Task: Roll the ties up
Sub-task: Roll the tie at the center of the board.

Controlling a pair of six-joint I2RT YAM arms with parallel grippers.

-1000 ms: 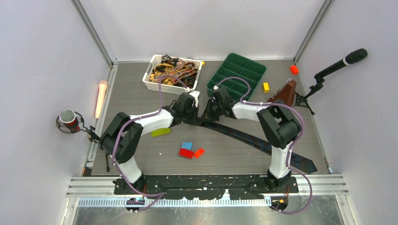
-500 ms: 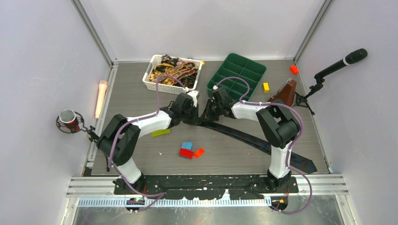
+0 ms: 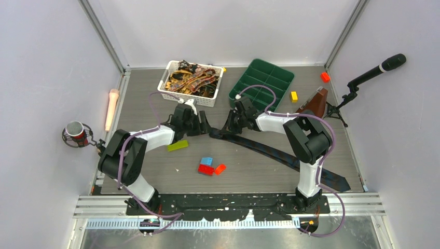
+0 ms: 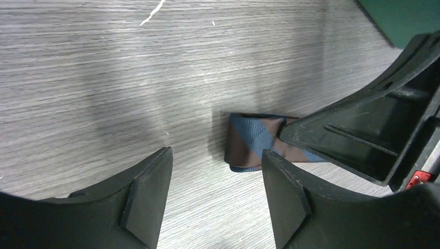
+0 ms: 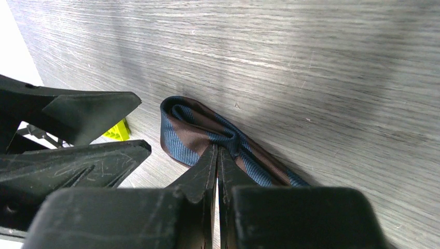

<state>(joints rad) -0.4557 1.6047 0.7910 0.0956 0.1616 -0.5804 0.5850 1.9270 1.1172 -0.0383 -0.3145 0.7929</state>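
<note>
1. Overhead, the tie (image 3: 280,155) lies diagonally on the counter (image 3: 155,111), from the middle toward the near right corner. The right gripper (image 3: 222,130) sits at its far, folded end. The left gripper (image 3: 201,126) is just beside that end and apart from it. More ties (image 3: 193,79) fill the white basket (image 3: 165,88).
2. Left wrist view: the left gripper (image 4: 215,199) has its jaws set wide and holds nothing. The folded end of the tie (image 4: 251,140) lies flat ahead, pinched by the right gripper (image 4: 298,136).
3. Right wrist view: the right gripper (image 5: 218,168) has its fingers pressed together on the tie (image 5: 189,136), just behind the fold.
</note>
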